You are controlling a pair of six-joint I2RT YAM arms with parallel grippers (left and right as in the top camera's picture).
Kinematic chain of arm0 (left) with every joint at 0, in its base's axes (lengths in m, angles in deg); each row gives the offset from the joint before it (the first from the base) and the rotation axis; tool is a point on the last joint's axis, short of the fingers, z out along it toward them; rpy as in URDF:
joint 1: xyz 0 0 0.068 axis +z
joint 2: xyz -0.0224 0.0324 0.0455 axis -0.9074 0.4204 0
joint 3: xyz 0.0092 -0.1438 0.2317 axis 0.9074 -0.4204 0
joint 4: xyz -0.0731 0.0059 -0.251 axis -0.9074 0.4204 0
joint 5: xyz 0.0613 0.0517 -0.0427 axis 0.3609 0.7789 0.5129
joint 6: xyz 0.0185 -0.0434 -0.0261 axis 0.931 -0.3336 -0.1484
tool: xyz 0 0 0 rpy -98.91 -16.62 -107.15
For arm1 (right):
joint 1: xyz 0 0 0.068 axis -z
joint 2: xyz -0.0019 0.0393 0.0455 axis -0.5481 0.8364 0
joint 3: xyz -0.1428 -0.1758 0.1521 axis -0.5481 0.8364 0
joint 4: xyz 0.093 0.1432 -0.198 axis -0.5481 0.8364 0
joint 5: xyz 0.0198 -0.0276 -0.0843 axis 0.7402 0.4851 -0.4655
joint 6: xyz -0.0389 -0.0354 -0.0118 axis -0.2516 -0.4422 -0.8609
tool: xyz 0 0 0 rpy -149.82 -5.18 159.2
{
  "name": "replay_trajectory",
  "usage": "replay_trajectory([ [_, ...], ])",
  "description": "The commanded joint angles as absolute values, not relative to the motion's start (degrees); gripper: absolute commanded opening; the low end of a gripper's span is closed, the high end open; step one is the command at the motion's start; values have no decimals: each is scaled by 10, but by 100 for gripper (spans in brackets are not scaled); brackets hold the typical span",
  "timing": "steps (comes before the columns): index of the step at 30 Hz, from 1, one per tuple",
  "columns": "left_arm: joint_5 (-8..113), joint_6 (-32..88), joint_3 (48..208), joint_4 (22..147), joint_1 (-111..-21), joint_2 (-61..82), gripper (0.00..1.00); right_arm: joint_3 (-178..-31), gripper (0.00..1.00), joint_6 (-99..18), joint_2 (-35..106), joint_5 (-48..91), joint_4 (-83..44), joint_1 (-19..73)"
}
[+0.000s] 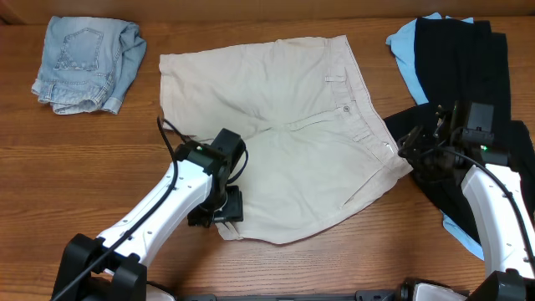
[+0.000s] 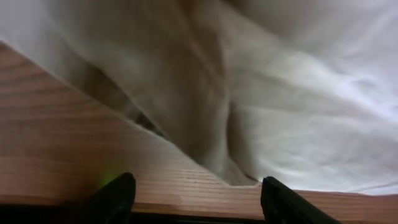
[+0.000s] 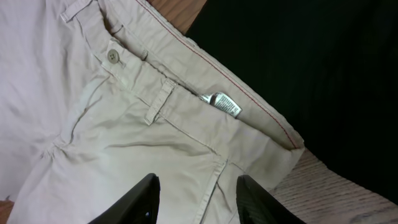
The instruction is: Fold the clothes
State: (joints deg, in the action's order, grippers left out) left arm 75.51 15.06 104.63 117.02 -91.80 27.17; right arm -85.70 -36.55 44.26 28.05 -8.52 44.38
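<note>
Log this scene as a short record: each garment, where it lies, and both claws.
shorts: khaki, spread flat in the centre
waistband: toward the right side
tag: white, showing inside the waistband
denim: bunched, far left
black pile: far right
blue garment: peeking out from under the black pile
left claw: open, at the shorts' near hem, holding nothing
right claw: open, over the waistband end, holding nothing

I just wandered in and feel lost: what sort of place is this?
Probably a robotics lab or test bench set up for folding laundry: two robot arms lean over a wooden table, beige shorts lie spread between them, and denim shorts and black clothes sit at the sides.
</note>
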Motion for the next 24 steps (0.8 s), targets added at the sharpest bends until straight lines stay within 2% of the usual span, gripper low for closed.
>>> replay_trajectory([
  [1, 767, 98, 1023, 1172, -920, 267, 66, -867, 44, -381, 437, 282, -85, 442],
  [5, 863, 39, 999, 1134, -920, 267, 67, -867, 44, -382, 437, 285, -85, 442],
  [7, 899, 23, 993, 1115, -920, 267, 62, -867, 44, -382, 437, 285, -84, 442],
  [15, 997, 12, 991, 1077, -917, 267, 26, -867, 44, -382, 437, 285, -84, 442],
  [18, 1019, 11, 991, 1071, -917, 267, 7, -867, 44, -382, 437, 285, -84, 442],
  [19, 1025, 11, 992, 1071, -917, 267, 4, -867, 44, -382, 437, 285, -84, 442],
  [24, 1030, 29, 1073, 1176, -900, 267, 4, -867, 44, -384, 437, 285, -77, 442],
])
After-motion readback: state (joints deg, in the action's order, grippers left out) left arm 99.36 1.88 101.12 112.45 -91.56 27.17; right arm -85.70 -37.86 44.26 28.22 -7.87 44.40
